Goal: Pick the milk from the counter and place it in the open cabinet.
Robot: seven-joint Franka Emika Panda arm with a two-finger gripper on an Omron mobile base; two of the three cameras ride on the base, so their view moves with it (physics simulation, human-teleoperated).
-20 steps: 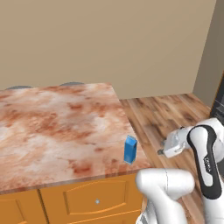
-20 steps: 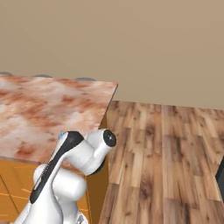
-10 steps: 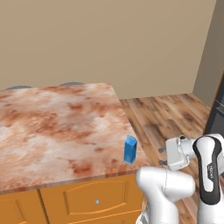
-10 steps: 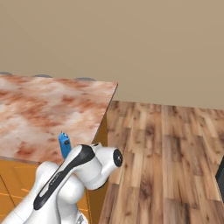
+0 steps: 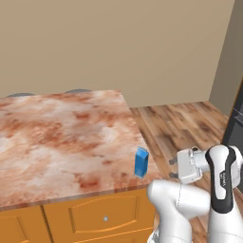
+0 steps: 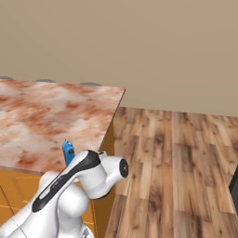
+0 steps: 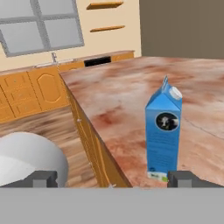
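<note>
Nothing done yet: the milk [image 7: 163, 135] stands upright near the counter [image 5: 61, 137] front-right corner; the jaws gape empty beside it.

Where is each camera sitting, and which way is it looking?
Left base view: behind the arm on its left, looking forward and down at the counter with the milk near its corner; the white arm rises lower right, carrying the claw.
Right base view: behind on the right, looking over the same counter and the plank floor; the arm bulks lower left.
Hand view: on the hand, looking along the open claw at the upright milk; fingertips at the bottom.
Shared: all three show the milk and counter.
</note>
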